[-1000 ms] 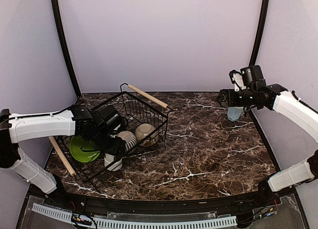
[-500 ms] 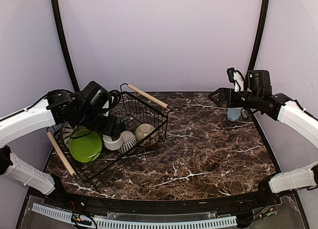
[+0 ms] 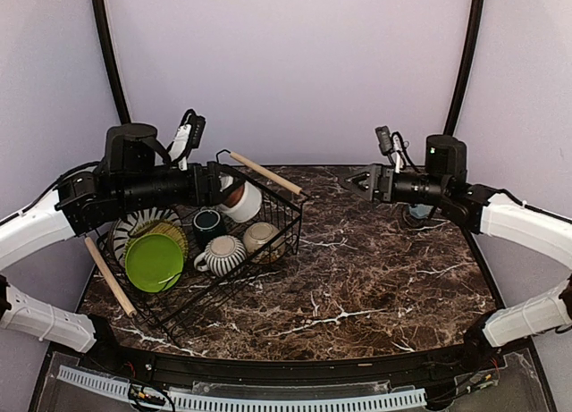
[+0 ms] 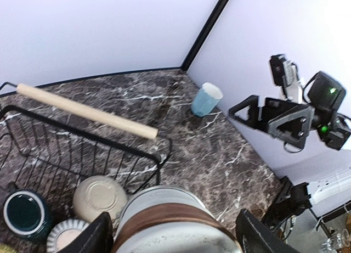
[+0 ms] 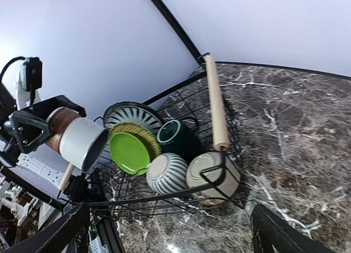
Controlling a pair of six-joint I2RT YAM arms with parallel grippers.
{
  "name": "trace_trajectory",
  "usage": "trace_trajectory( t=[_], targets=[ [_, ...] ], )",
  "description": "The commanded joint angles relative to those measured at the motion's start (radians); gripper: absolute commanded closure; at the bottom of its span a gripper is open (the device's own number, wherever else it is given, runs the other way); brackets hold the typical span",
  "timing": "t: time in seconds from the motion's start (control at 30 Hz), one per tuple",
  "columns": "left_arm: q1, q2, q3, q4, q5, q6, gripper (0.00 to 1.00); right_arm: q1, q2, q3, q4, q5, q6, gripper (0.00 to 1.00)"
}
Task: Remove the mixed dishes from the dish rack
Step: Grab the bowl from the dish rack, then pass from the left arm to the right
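My left gripper (image 3: pixel 223 185) is shut on the small white cup (image 3: pixel 244 202), which has a brown band, and holds it sideways above the dish rack (image 3: pixel 268 262). The cup fills the bottom of the left wrist view (image 4: pixel 170 223). In the rack are the lime green plate (image 3: pixel 152 262), the olive-yellow plate (image 3: pixel 175 232), the striped plate (image 3: pixel 132 224), the dark teal mug (image 3: pixel 208 222), the striped mug (image 3: pixel 222 254) and the cream bowl (image 3: pixel 262 238). My right gripper (image 3: pixel 361 180) is open and empty over the table's back. The light blue cup (image 4: pixel 206 99) stands at the back right.
The rack's wooden handles lie at its back (image 3: pixel 264 172) and front left (image 3: pixel 111 280). Marble table (image 3: pixel 375 269) stretches right of the rack. Purple walls and black corner poles (image 3: pixel 465 54) close in the space. The right wrist view shows the rack's contents (image 5: pixel 167 173).
My left gripper has lifted the small white cup out of the rack, up and toward the back. My right gripper has swung left, away from the light blue cup.
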Motion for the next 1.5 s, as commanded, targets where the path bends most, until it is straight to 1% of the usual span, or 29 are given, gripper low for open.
trace_trajectory(
  t=[0.0,0.03,0.13,0.17,0.2,0.3,0.47,0.53,0.6,0.67,0.8,0.93,1.1,1.17,1.23,1.27,1.3,1.33,1.37,1.4,1.43,1.47],
  targets=[
    [-0.003,-0.005,-0.096,0.367,0.171,-0.076,0.78,0.101,0.070,-0.020,0.222,-0.069,0.085,0.01],
    [-0.002,0.000,-0.105,0.435,0.187,-0.089,0.78,0.126,0.086,-0.017,0.254,-0.073,0.094,0.02],
    [-0.001,0.026,-0.149,0.549,0.238,-0.150,0.80,0.197,0.127,-0.003,0.345,-0.069,0.111,0.02],
    [0.000,0.029,-0.160,0.611,0.245,-0.163,0.80,0.216,0.140,0.001,0.379,-0.074,0.121,0.02],
    [0.000,0.037,-0.180,0.639,0.254,-0.192,0.81,0.232,0.151,0.003,0.413,-0.082,0.133,0.03],
    [0.001,0.057,-0.225,0.794,0.278,-0.261,0.82,0.270,0.188,0.005,0.530,-0.105,0.181,0.05],
    [0.003,0.121,-0.273,0.944,0.326,-0.338,0.83,0.303,0.242,0.010,0.680,-0.136,0.263,0.13],
    [0.003,0.143,-0.281,0.987,0.340,-0.359,0.84,0.307,0.261,0.022,0.699,-0.155,0.276,0.19],
    [0.002,0.160,-0.293,1.034,0.351,-0.379,0.84,0.310,0.274,0.024,0.717,-0.167,0.290,0.28],
    [0.002,0.172,-0.307,1.083,0.362,-0.395,0.84,0.310,0.282,0.014,0.759,-0.170,0.314,0.40],
    [0.004,0.189,-0.336,1.182,0.370,-0.418,0.84,0.310,0.300,0.008,0.843,-0.194,0.371,0.55],
    [0.005,0.212,-0.363,1.262,0.384,-0.452,0.84,0.310,0.323,0.018,0.902,-0.222,0.425,0.67],
    [0.008,0.233,-0.368,1.298,0.403,-0.465,0.83,0.310,0.326,0.036,0.927,-0.247,0.445,0.78],
    [0.013,0.235,-0.368,1.281,0.405,-0.459,0.79,0.310,0.317,0.040,0.920,-0.250,0.442,0.84],
    [0.017,0.229,-0.372,1.255,0.404,-0.444,0.69,0.310,0.304,0.042,0.906,-0.244,0.428,0.90],
    [0.021,0.222,-0.382,1.249,0.398,-0.435,0.61,0.310,0.296,0.042,0.883,-0.240,0.417,0.93],
    [0.024,0.218,-0.387,1.242,0.396,-0.431,0.56,0.309,0.287,0.042,0.868,-0.234,0.401,0.95],
    [0.031,0.208,-0.398,1.239,0.392,-0.425,0.46,0.308,0.276,0.043,0.830,-0.226,0.384,0.98],
    [0.042,0.199,-0.407,1.225,0.391,-0.424,0.41,0.307,0.265,0.042,0.797,-0.215,0.354,1.00],
    [0.047,0.194,-0.411,1.217,0.393,-0.424,0.33,0.304,0.253,0.043,0.767,-0.206,0.339,1.00],
    [0.061,0.189,-0.419,1.201,0.394,-0.423,0.29,0.300,0.238,0.043,0.729,-0.194,0.315,1.00],
    [0.068,0.177,-0.424,1.194,0.397,-0.422,0.21,0.294,0.223,0.043,0.687,-0.178,0.281,1.00]
  ],
)
